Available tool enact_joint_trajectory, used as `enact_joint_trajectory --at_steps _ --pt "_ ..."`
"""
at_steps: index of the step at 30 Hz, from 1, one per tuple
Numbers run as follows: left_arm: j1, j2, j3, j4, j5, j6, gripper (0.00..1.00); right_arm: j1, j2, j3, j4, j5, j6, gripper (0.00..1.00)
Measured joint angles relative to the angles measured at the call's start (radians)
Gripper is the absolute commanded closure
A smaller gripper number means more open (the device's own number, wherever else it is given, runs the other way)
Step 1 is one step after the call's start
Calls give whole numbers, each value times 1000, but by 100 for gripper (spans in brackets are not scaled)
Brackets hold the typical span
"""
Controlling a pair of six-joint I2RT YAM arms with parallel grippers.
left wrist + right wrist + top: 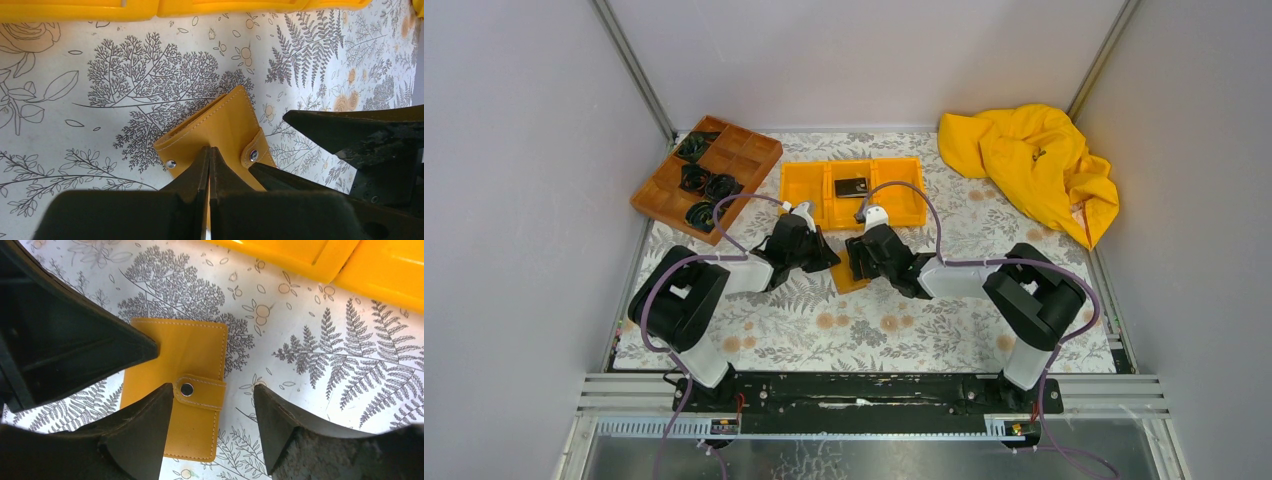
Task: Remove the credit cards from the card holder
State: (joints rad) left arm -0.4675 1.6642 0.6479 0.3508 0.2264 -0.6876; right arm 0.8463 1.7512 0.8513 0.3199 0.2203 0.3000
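The orange-tan card holder (848,281) lies flat on the patterned table, folded shut, with its strap snapped. It also shows in the left wrist view (225,122) and the right wrist view (187,347). My left gripper (828,257) (209,149) is shut, its tips resting on the holder's face. My right gripper (856,262) (214,390) is open and straddles the holder's strap edge, one finger (150,415) over the holder and the other over bare table. A black card (851,187) lies in the orange bin's middle compartment. No pale cards show.
The orange three-compartment bin (804,195) stands just behind the grippers. A brown wooden divided tray (754,150) with dark coiled items sits at the back left. A yellow cloth (1034,165) is heaped at the back right. Walls close in both sides.
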Motion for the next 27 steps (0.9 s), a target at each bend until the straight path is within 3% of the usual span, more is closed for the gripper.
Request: enact_joint_trajectory --at_steps 15,27 --pt "4 2 -4 10 7 -3 100 10 42 41 2 -7 -28 34" --pt "4 3 -4 11 11 -3 100 17 85 104 -41 -10 -34 70"
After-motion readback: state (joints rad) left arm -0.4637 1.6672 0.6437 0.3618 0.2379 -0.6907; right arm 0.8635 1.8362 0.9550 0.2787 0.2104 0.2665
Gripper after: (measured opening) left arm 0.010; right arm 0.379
